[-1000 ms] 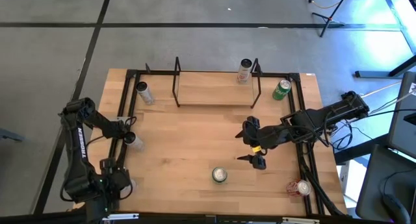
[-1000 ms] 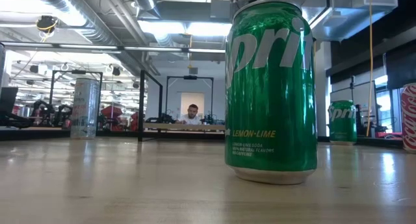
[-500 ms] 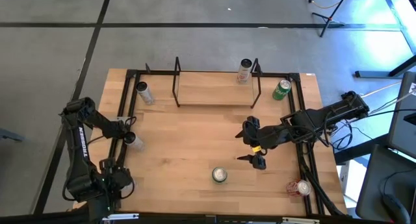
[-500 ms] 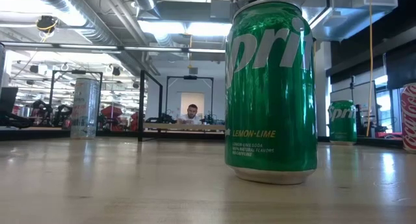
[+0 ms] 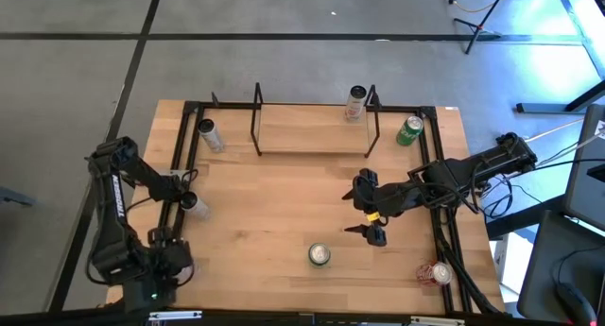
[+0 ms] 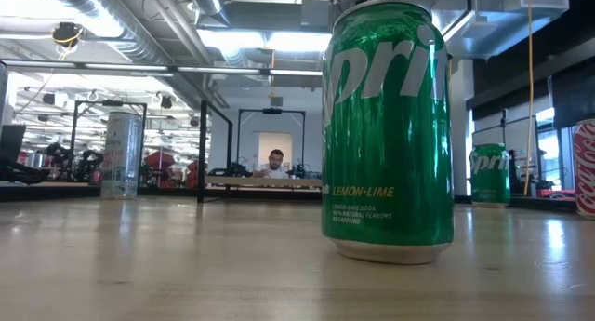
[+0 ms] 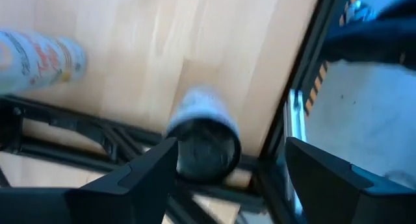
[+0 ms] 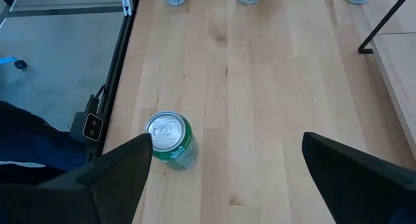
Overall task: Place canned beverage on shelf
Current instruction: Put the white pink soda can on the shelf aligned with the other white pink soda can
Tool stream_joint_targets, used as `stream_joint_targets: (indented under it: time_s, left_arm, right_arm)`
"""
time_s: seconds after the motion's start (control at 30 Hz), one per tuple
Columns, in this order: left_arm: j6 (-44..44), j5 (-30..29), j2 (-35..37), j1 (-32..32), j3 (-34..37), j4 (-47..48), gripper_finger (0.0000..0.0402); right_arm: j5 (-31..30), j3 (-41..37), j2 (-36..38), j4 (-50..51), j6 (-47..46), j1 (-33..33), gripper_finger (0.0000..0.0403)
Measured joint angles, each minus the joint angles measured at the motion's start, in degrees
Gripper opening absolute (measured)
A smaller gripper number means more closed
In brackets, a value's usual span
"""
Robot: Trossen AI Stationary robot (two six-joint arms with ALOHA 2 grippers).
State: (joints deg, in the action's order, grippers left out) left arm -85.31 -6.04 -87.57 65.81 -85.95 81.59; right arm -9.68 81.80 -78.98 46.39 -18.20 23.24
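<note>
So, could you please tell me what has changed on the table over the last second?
Only the left arm moved: its upper links shifted slightly toward the table's left edge, the left claw staying near the white can. The right claw, open above the green can, held its place. The cans and the shelf stayed put.
</note>
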Motion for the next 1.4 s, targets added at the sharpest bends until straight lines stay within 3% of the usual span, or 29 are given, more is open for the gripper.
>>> stream_joint_targets:
  time_s: [0.2,0.43,0.6,0.7,1.07,1.4]
  left_arm:
    - [4.94,1.77,0.00,-4.28,0.00,0.26,0.0288]
    - [6.42,5.35,-0.02,-8.06,0.04,3.53,0.0358]
    - [3.64,9.02,-0.02,-8.75,0.04,0.90,0.0391]
    - [3.23,8.12,-0.07,-8.10,0.04,-1.68,0.0392]
    - [-0.15,10.72,-0.17,-3.24,0.71,4.35,0.0388]
    - [-0.11,10.03,-0.15,-1.50,6.88,-0.01,0.0388]
  right_arm:
    - [-0.30,0.00,0.00,0.00,0.00,0.00,0.0380]
    - [-0.34,0.00,0.00,0.00,0.00,0.00,0.0380]
    - [-0.36,0.00,0.00,0.02,0.00,0.00,0.0380]
    - [-0.91,0.00,0.00,0.02,0.01,0.00,0.0380]
    - [-1.76,0.00,0.00,0.04,0.04,0.00,0.0380]
    - [-1.74,0.00,0.00,0.02,0.03,0.00,0.0380]
